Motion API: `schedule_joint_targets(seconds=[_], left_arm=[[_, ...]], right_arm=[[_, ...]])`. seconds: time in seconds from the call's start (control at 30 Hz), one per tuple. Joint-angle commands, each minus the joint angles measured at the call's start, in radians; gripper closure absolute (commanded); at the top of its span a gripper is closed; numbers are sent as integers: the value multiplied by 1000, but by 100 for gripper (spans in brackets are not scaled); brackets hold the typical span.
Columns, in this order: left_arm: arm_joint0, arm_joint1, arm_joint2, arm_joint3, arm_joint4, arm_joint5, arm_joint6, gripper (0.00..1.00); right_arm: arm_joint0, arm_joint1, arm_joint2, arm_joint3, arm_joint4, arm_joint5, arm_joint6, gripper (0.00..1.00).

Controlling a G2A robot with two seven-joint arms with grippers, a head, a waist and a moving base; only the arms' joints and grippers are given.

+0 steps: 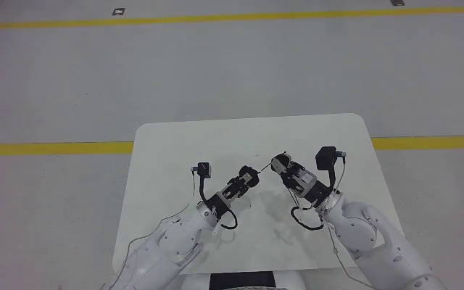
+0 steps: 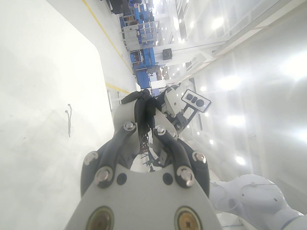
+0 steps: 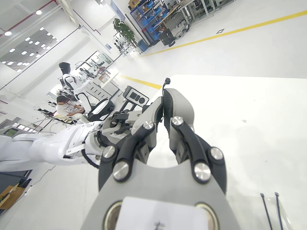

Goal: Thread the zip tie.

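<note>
1. Right claw [image 3: 164, 101]: fingers pressed together on the zip tie [image 3: 167, 81], whose head stands just clear of the fingertips. With so little strap between pads and head, the head could twist in the grip and turn its slot away from the tail.
2. Left claw [image 2: 144, 106]: fingers together, apparently pinching the other end of the same tie. The contact itself is hidden behind the dark pads. A loose or off-centre pinch would let the tail droop or slip when it is pushed.
3. Zip tie [image 1: 264, 168]: held above the worktop as a thin line between the two claws, which sit close and face each other. A small misalignment would send the tail past the slot. Pushing harder would buckle the strap, and the fingertips could collide.
4. Spare zip ties [image 2: 69, 118]: two lie side by side on the worktop [image 1: 181, 145], near the arms. A dropped tie could land among them and be mistaken for one.
</note>
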Motion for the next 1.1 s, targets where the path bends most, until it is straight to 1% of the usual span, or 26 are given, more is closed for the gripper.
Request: schedule_joint_targets(seconds=[0.0, 1.07], left_arm=[[0, 0, 0, 0, 0, 0, 0, 100], [0, 0, 0, 0, 0, 0, 0, 100]], right_arm=[[-4, 0, 4, -3, 1, 0, 0, 100], [5, -16, -6, 7, -16, 0, 23, 100]])
